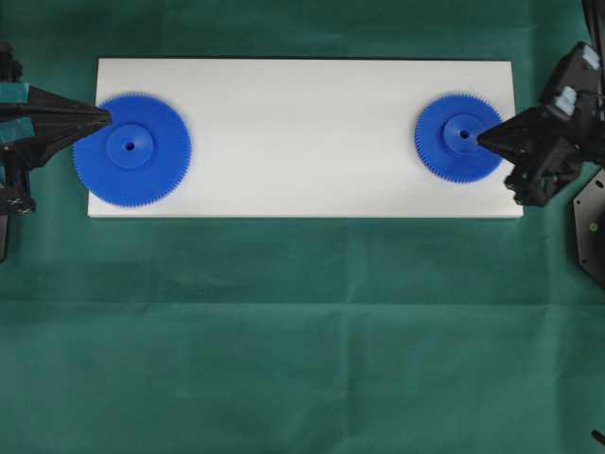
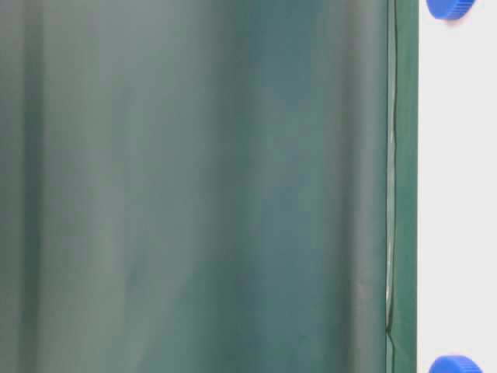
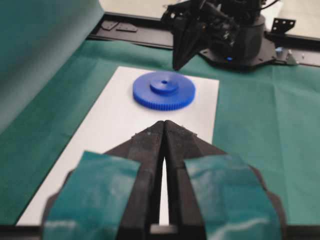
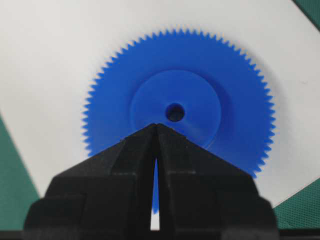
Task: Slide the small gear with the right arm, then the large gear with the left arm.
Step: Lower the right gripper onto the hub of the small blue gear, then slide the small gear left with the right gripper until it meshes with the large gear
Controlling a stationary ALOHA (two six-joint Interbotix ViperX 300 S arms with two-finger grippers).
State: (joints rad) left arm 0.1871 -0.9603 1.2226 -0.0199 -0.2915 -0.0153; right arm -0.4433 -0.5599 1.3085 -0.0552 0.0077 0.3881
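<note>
The small gear [image 1: 440,144] lies flat at the right end of the white board [image 1: 302,132]. My all-black right gripper [image 1: 480,140] is shut, its point over the gear's raised hub [image 4: 150,100], just short of the centre hole. In the right wrist view the right gripper [image 4: 156,125] covers the near part of the small gear [image 4: 110,100]. The large gear [image 1: 137,156] lies at the board's left end. My teal-taped left gripper [image 1: 108,117] is shut, with its tip at that gear's upper-left rim. The left wrist view has the left gripper [image 3: 164,122] pointing along the board toward the small gear [image 3: 164,91].
Green cloth [image 1: 302,331] surrounds the board on all sides. The right arm's black base [image 3: 240,40] stands beyond the board's far end. A black plate [image 1: 588,227] lies at the right edge. Two blue gear edges [image 2: 449,8] [image 2: 454,364] peek into the table-level view.
</note>
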